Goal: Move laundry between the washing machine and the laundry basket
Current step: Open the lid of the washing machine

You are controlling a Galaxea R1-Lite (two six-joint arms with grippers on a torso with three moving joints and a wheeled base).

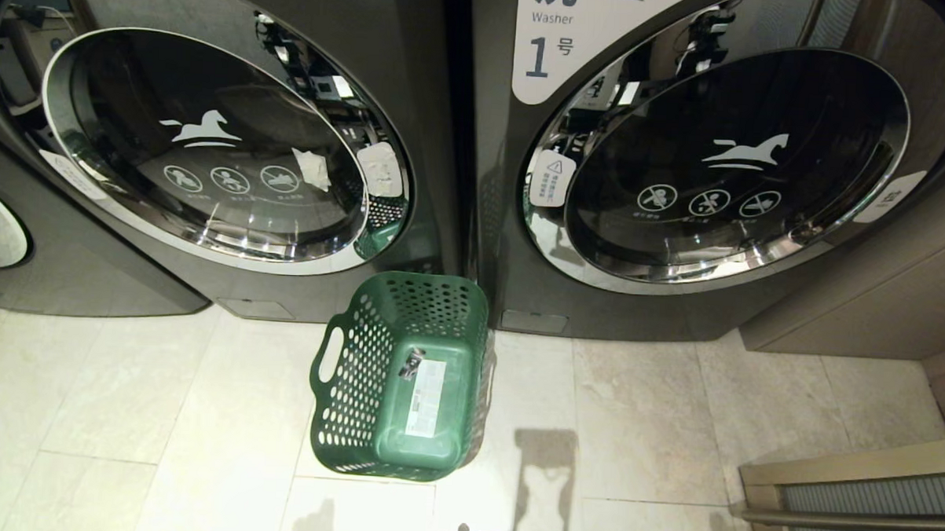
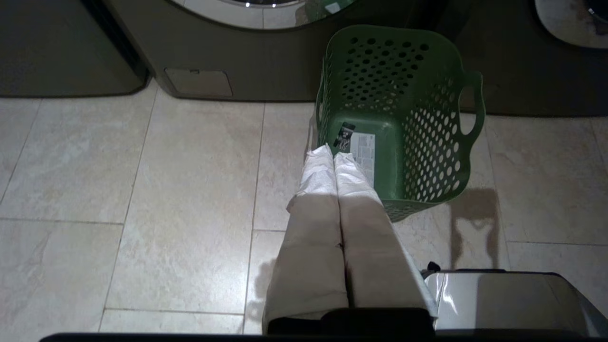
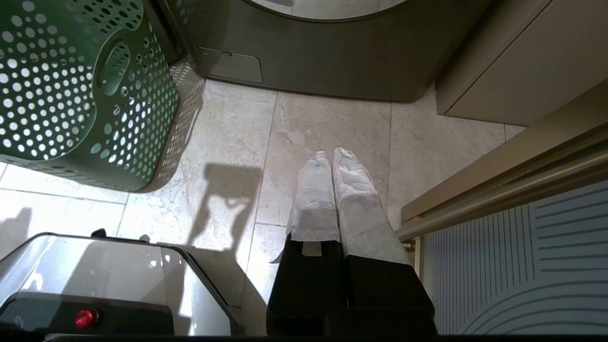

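Washer tagged "1" (image 1: 727,172) on right, door shut; pale floor tiles (image 1: 161,412).

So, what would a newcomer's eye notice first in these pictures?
The empty green laundry basket stands on the pale tiled floor, centred before two dark front-loaders. Both round doors are shut: the washing machine on the left, machine "1" on the right.

Downward views, all sharing the laundry basket (image 1: 400,373)
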